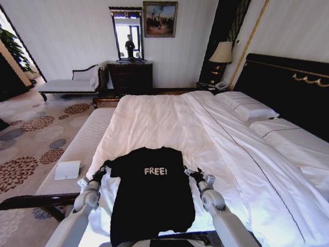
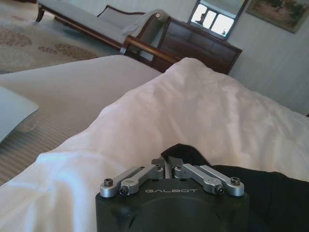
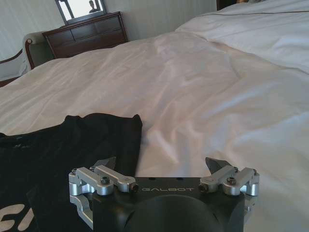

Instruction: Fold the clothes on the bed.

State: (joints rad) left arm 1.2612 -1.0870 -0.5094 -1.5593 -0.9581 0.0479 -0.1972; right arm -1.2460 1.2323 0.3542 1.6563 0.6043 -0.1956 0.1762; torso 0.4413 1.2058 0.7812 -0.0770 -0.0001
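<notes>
**Both arms at the sleeves**

Nearest, the soft black short-sleeved T-shirt (image 1: pixel 151 193) lies flat at the foot of the big white-duveted bed (image 1: pixel 169 121). Light, limp cloth, best pinched at sleeve edges. Left gripper (image 1: pixel 103 170) is clamped on the left sleeve; right gripper (image 1: pixel 196 174) hovers spread wide beside the right sleeve.

Matt black soft cloth T-shirt (image 1: pixel 152 193) lies on the bed's (image 1: pixel 169 121) smooth, faintly creased white cotton-like duvet, below a glossy dark headboard (image 1: pixel 288 85).
</notes>
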